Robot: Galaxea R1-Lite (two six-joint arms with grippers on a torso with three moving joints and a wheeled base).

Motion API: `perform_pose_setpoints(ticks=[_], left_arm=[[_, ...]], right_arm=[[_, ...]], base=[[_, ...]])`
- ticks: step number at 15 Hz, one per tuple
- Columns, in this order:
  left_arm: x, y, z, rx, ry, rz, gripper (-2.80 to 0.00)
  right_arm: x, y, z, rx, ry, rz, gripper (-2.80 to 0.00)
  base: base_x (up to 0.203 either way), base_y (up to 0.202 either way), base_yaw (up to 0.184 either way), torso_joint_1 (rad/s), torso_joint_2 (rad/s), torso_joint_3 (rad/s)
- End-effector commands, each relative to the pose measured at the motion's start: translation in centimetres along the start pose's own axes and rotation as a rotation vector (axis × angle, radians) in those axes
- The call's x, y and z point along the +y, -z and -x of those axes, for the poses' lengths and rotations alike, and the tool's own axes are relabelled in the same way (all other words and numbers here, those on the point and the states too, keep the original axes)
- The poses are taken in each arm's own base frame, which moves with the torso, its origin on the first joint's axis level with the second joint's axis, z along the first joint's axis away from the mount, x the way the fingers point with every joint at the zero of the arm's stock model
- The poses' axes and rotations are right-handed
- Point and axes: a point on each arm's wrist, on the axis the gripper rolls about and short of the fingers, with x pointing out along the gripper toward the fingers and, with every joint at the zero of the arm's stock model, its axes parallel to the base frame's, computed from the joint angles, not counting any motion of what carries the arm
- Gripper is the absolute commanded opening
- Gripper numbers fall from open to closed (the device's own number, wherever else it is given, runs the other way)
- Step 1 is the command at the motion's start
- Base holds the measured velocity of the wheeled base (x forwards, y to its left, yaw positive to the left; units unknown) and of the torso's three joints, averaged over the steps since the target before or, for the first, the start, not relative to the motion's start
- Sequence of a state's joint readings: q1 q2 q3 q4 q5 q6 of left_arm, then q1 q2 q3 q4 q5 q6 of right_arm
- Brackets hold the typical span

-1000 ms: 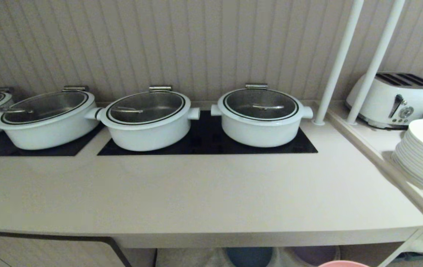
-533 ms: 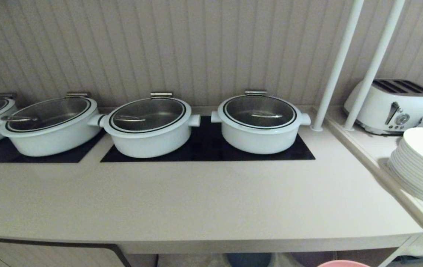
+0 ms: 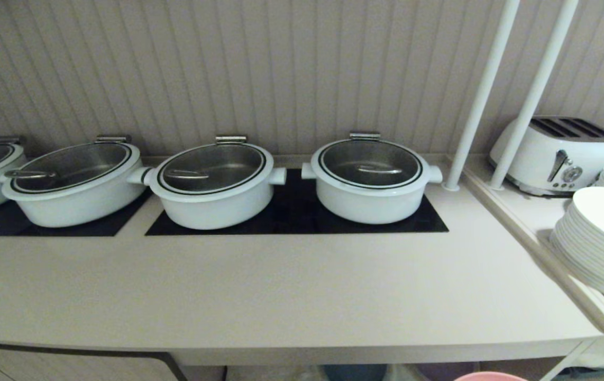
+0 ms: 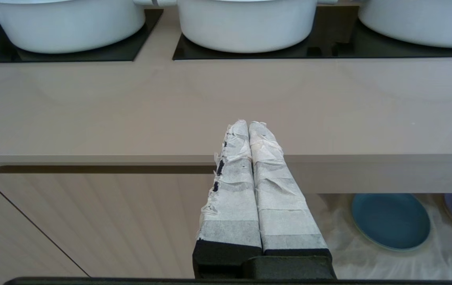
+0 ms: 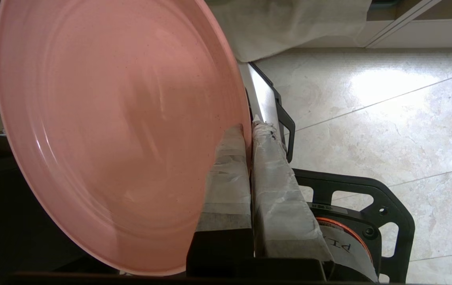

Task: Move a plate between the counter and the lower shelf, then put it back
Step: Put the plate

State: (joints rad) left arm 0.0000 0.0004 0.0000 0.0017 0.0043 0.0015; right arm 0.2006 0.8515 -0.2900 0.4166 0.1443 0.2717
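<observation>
With my right fingers (image 5: pixel 249 130) clenched on the rim of the pink plate (image 5: pixel 111 130), low at five o'clock below the bench (image 3: pixel 281 286) edge, and left fingers (image 4: pixel 249 126) pressed together idle, I should lift level, clearing the edge.

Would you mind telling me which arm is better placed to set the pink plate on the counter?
Right: the right gripper already pinches the pink plate by its rim. The left gripper is shut and empty before the counter.

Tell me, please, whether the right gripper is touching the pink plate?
Touching. The right wrist view shows the right gripper shut on the pink plate, its rim pinched between the two taped fingers, with no gap visible.
</observation>
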Motion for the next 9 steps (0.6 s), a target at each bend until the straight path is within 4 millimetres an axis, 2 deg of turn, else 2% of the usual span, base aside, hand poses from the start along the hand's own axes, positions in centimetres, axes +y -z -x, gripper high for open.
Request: perform_pose_setpoints(ticks=[1, 9], left_arm=[[0.00, 0.00, 0.00, -0.001, 0.000, 0.000, -2.80], [0.00, 0.00, 0.00, -0.001, 0.000, 0.000, -2.80]], right_arm=[[0.00, 0.03, -0.02, 0.006, -0.001, -0.001, -2.80], [-0.02, 0.15, -0.22, 0.024, 0.000, 0.002, -2.80]], base=[[0.000, 0.000, 0.000, 0.000, 0.00, 0.000], [0.000, 0.000, 0.000, 0.000, 0.00, 0.000]])
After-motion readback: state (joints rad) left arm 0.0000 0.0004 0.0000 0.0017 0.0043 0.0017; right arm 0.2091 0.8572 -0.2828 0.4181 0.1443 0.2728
